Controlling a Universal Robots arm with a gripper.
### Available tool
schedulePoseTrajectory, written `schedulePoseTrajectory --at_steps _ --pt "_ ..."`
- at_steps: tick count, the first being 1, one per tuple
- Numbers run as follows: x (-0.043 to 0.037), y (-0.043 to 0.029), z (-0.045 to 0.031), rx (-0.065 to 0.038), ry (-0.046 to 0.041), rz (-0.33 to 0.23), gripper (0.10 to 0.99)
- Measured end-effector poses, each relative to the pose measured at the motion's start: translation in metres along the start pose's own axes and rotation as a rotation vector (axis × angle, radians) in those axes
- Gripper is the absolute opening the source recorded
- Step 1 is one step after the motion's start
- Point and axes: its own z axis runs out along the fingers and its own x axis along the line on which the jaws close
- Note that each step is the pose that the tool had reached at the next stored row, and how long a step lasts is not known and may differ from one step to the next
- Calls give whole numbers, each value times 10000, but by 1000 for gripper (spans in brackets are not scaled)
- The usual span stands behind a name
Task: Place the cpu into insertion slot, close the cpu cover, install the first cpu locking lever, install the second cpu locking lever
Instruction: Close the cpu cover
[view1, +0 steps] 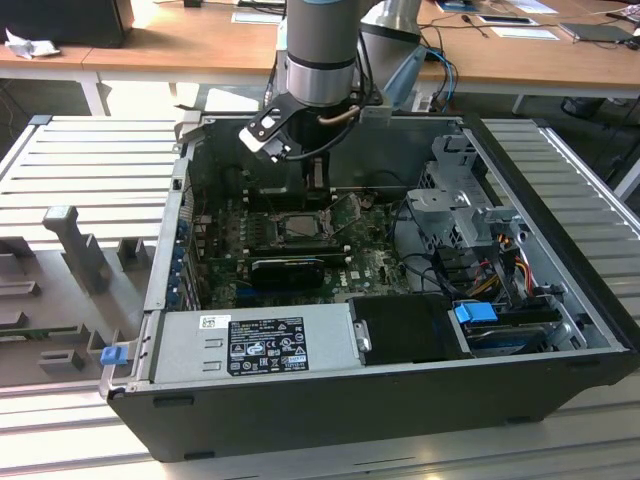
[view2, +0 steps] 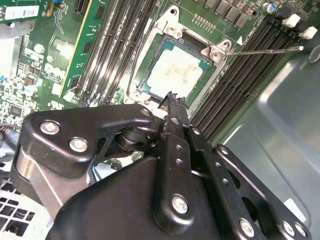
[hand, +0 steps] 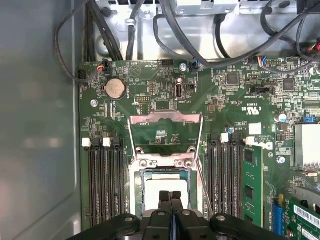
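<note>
Pincer (view1: 318, 185), clenched empty, hangs at 12 o'clock of cpu (view1: 300, 226) in the exterior view, cpu seated in slot (hand: 141, 172), cover (hand: 165, 118) open.

Place: robotics lab or workshop | Evidence: opened desktop computer case (view1: 300, 420) lying on a ribbed aluminium bench (view1: 90, 160) | industrial robot arm (view1: 320, 40) reaching over it | wooden office desks (view1: 200, 45) behind, carrying loose papers (view1: 525, 32)

One cpu (view2: 177, 70), one cpu cover (hand: 165, 119)
</note>
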Motion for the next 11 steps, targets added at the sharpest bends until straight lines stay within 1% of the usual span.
schedulePoseTrajectory --at_steps 3,5,8,10,11 --pt "2 1 -59 0 -1 -1 106" --pt "3 19 -86 0 0 -2 106" --pt "7 26 -157 0 0 -4 106" --pt "8 41 -163 4 19 -219 106" --pt "9 60 -165 7 31 -296 106"
